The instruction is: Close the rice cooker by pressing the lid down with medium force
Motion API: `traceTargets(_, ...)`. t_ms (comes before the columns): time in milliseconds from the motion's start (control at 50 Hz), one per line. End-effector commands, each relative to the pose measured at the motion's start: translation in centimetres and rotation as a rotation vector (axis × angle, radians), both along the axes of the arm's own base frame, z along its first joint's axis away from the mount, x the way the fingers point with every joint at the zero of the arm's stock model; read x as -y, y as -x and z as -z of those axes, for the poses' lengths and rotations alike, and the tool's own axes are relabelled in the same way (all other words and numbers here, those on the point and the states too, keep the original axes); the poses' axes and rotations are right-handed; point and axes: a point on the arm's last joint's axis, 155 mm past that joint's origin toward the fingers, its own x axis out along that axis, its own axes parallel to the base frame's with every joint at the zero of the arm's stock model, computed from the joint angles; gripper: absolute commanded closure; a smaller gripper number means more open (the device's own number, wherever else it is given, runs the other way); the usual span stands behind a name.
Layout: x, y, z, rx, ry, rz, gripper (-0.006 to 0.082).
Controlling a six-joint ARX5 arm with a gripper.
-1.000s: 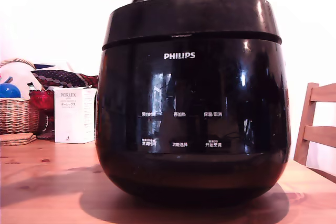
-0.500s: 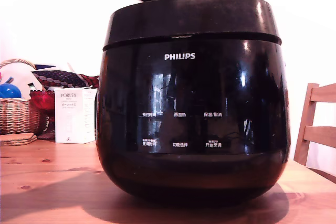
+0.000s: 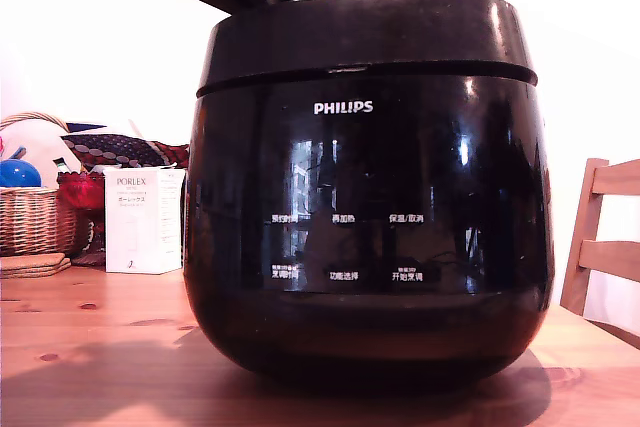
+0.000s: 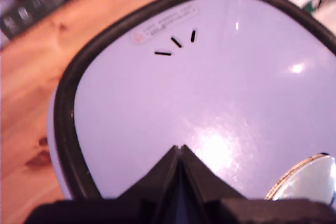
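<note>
Sitting on the table (image 3: 90,367), the cooker (image 3: 368,237) faced the exterior camera, well in from the edges that showed, with its lid (image 3: 365,35) lying flat on the body and only a thin, even seam between them. Above the lid's rear part, toward the exterior view's left, the gripper (image 4: 180,153) hung with its two fingers pressed together, holding nothing. In the wrist view the fingertips met over the lid's pale, glossy top, near a round shiny inset (image 4: 307,179) and away from the three small vent slots (image 4: 176,42). Whether the tips actually touched the lid was hard to say, since that picture was blurred and the exterior view hid the contact behind the rim.

By the level seam the lid looked already down, perhaps latched. To do the press well, the closed tips should bear straight down near the front middle of the lid, firmly but without a jolt, clear of the vents, so the cooker did not slide on the wood.
</note>
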Motion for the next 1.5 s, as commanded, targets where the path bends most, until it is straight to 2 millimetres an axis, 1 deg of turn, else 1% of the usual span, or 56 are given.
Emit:
traceTargets(0, -1.3, 2.4, 5.9, -0.123, -0.123, 0.019, 0.0788)
traceTargets(160, -2.1, 4.6, 6.0, -0.119, -0.105, 0.035, 0.0788)
traceTargets(300, -2.5, 5.4, 6.7, -0.118, -0.113, 0.044, 0.0788)
traceTargets(380, -2.5, 5.4, 6.9, -0.108, -0.119, 0.058, 0.0788)
traceTargets(520, -1.9, 4.9, 6.3, -0.074, -0.096, 0.063, 0.0788)
traceTargets(600, -1.9, 4.9, 6.3, -0.073, -0.097, 0.063, 0.0788)
traceTargets(680, -2.2, 5.1, 7.1, -0.093, -0.120, 0.065, 0.0788)
traceTargets(820, -3.0, 5.8, 9.4, -0.143, -0.173, 0.066, 0.0788)
traceTargets(940, -3.3, 6.7, 11.1, -0.187, -0.183, 0.081, 0.0788)
traceTargets(1060, -3.4, 6.9, 11.9, -0.195, -0.188, 0.080, 0.0788)
traceTargets(1220, -3.4, 7.5, 12.3, -0.218, -0.184, 0.096, 0.0788)
traceTargets(1320, -3.3, 7.3, 12.2, -0.210, -0.181, 0.096, 0.0788)
traceTargets(1380, -2.8, 6.9, 11.7, -0.188, -0.156, 0.097, 0.0788)
traceTargets(1480, -2.0, 6.2, 10.1, -0.137, -0.102, 0.097, 0.0788)
